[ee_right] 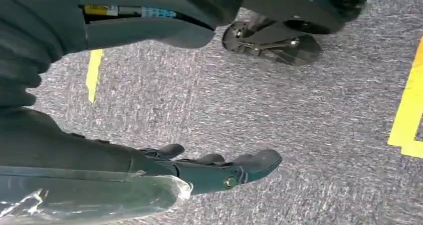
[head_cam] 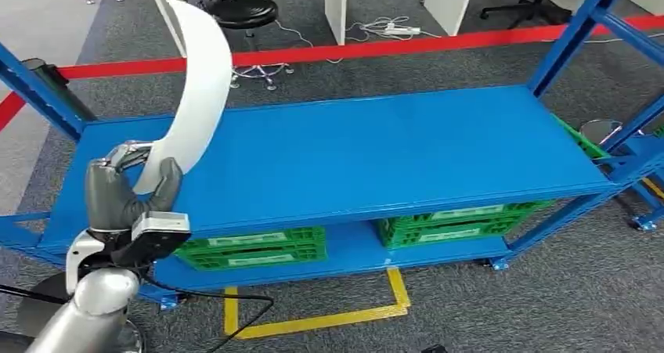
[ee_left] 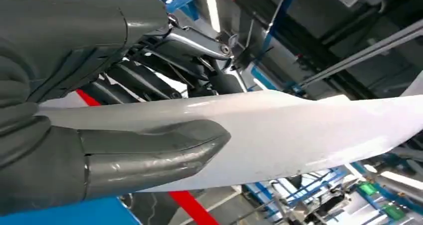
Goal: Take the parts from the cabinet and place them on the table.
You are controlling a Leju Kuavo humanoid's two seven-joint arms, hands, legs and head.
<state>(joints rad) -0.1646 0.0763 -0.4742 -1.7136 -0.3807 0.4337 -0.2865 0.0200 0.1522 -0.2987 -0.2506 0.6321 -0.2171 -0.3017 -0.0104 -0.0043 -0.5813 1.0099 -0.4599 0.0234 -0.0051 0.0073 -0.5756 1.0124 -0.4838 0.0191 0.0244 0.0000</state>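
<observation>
A long curved white part (head_cam: 197, 87) rises from my left hand (head_cam: 129, 182), which grips its lower end above the left end of the blue shelf (head_cam: 391, 145). Up close in the left wrist view, the grey thumb (ee_left: 149, 152) and darker fingers (ee_left: 189, 40) clamp the white part (ee_left: 309, 130) between them. My right hand (ee_right: 164, 157) hangs over grey carpet with its fingers (ee_right: 249, 165) stretched out and nothing in them.
Blue rack posts (head_cam: 575, 32) stand at the shelf's corners. Green crates (head_cam: 250, 247) (head_cam: 454, 220) sit on the lower shelf. Red tape (head_cam: 376, 49) crosses the floor behind, yellow tape (head_cam: 313, 318) in front. A black stool (head_cam: 247, 12) stands beyond the rack.
</observation>
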